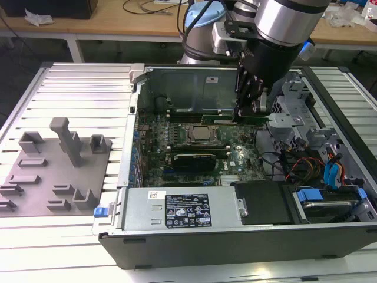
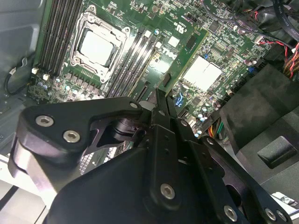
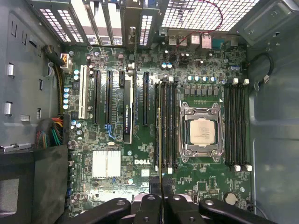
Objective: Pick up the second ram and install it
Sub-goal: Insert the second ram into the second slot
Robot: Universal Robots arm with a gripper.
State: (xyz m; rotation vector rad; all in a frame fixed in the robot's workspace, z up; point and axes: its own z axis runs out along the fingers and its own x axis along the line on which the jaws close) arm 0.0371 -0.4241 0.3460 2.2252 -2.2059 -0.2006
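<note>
One gripper (image 3: 161, 187): fingers clamped on the second ram (image 3: 159, 140)
Ram position: on edge, over the memory slots (image 3: 168, 121) beside the processor socket (image 3: 202, 132)
Long axis: parallel to those slots

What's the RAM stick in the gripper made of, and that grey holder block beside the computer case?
RAM stick: green circuit-board laminate, probably fibreglass, with a matte green face and a thin gold-looking edge in the first wrist view. Grey holder block: uniform matte grey with chunky posts and pockets, probably plastic, possibly printed; the look leaves it open.
</note>
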